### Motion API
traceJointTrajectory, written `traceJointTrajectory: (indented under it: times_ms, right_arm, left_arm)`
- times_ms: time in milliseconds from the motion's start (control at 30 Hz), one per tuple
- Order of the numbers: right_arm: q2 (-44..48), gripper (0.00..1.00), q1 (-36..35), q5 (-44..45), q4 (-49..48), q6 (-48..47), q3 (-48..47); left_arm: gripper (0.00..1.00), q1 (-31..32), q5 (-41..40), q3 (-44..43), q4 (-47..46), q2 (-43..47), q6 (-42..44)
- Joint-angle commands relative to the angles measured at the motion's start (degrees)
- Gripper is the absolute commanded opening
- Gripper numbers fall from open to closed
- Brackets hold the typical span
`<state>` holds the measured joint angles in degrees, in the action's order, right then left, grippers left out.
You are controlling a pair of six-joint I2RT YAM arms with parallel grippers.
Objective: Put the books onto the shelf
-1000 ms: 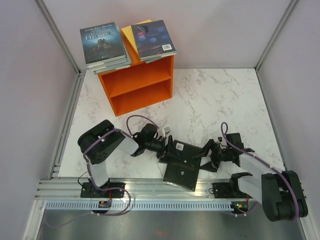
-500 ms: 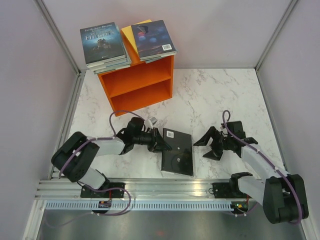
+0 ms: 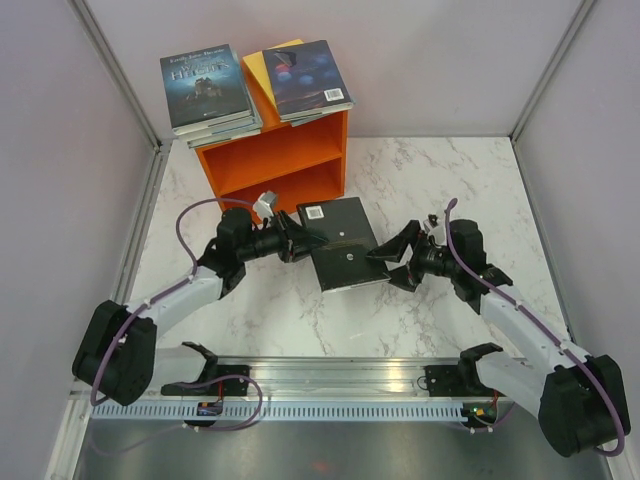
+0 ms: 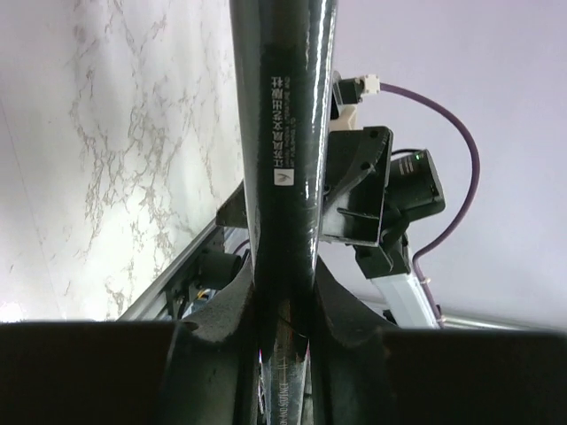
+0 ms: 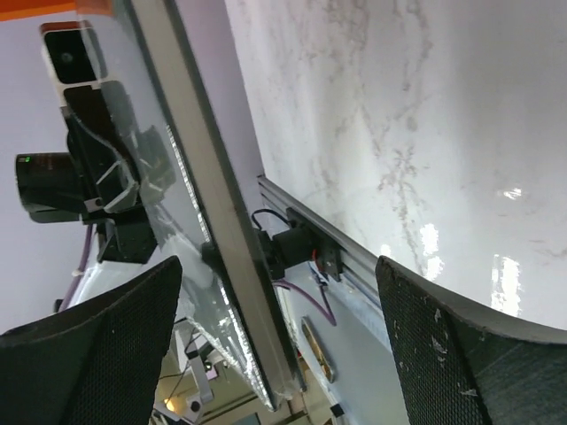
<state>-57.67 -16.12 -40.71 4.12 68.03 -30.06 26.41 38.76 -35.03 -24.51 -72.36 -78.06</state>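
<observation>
The black book (image 3: pixel 343 243) sits between the two grippers with its cover facing up, and its underside is clear of the table (image 3: pixel 440 190). The left gripper (image 3: pixel 300 243) is clamped tight on the book's left edge. Its wrist view shows the glossy black book (image 4: pixel 283 133) running straight out from between the closed fingers (image 4: pixel 221 328). The right gripper (image 3: pixel 392 258) is spread wide at the opposite edge. In its wrist view the book (image 5: pixel 190 177) slants through the gap, nearer the left finger (image 5: pixel 89 345) than the right one, and neither finger visibly presses on it, so this gripper holds nothing. The orange shelf (image 3: pixel 280 168) stands just beyond the left gripper's tips, its open front facing the arms and the book's far corner close to its lower compartment. On the shelf's top, further out from both grippers, lie a left pile (image 3: pixel 207 88) of books and a right pile (image 3: pixel 310 78), with a yellow book (image 3: pixel 262 72) showing under the right pile.
</observation>
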Motion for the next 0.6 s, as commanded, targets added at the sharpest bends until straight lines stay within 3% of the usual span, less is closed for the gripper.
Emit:
traceJointTrajectory:
  times_ms: [0, 100, 167, 300, 333, 467, 533, 567]
  right_arm:
    - [0.9, 0.93, -1.8, -0.8, -7.7, 6.0, -3.6]
    - [1.2, 0.85, -3.6, -0.8, -11.0, 9.4, -4.2]
    - [1.3, 0.65, -4.5, -0.3, -15.0, 13.1, -4.3]
    - [1.5, 0.43, -6.2, 0.6, -16.9, 14.8, -6.7]
    - [1.4, 0.32, -6.4, 0.7, -16.9, 14.9, -7.2]
    - [1.0, 0.04, -6.5, 0.7, -17.0, 15.4, -9.2]
    - [0.6, 0.00, -6.5, 0.2, -18.4, 16.1, -10.4]
    - [0.6, 0.00, -6.5, 0.2, -18.7, 16.3, -10.8]
  left_arm:
    - [0.02, -0.4, -1.4, -3.0, -6.4, 3.7, -5.3]
    - [0.02, -0.4, -3.6, -1.9, -6.9, 5.1, -5.7]
    - [0.02, -0.4, -5.0, -1.0, -7.5, 5.9, -6.1]
    - [0.02, -0.6, -6.3, -1.5, -3.8, 6.2, -5.5]
    - [0.02, -0.6, -6.3, -1.8, -3.0, 6.1, -5.4]
    - [0.02, -0.6, -6.9, -2.5, 0.0, 6.2, -3.9]
    - [0.05, -0.6, -6.9, -3.1, 1.5, 6.0, -3.2]
    - [0.11, -0.6, -6.7, -3.3, 2.0, 6.0, -2.7]
